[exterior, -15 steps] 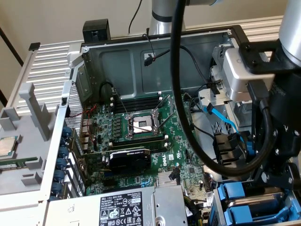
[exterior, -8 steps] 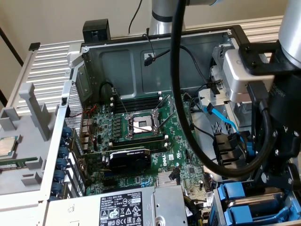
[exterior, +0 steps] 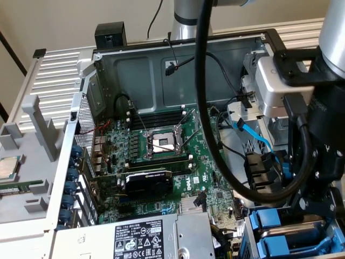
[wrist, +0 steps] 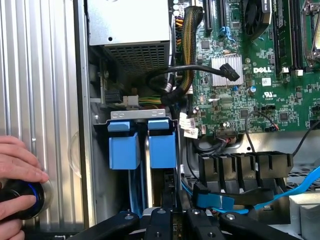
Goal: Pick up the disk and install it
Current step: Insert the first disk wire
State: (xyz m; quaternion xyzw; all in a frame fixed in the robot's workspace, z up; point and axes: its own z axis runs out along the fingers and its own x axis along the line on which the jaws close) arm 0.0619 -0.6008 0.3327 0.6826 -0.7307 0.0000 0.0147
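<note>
Nearest the camera, the claw (wrist: 170, 217) hangs over the drive bay with its fingers pressed close together. They seem to have no disk between them, although the gap itself is dark and hard to make out.

The disk stands on edge in its blue carrier and already sits well down in the drive bay (wrist: 140, 115), under the bay's metal bracket. Its blue end is level with a second blue carrier (wrist: 124, 147) just beside it. Judged from that, the pick-up is done and the install is far along. What looks left is the final seating (whether the carrier has latched cannot be told from here).

Beside the bay, a blue data cable (wrist: 215, 202) lies loose near a row of black connectors (wrist: 245, 165). A person's hand (wrist: 15, 165) rests on a round knob on the ribbed surface outside the case.

Further off lie the green motherboard (wrist: 260, 85) and the grey power supply (wrist: 130, 25).
</note>
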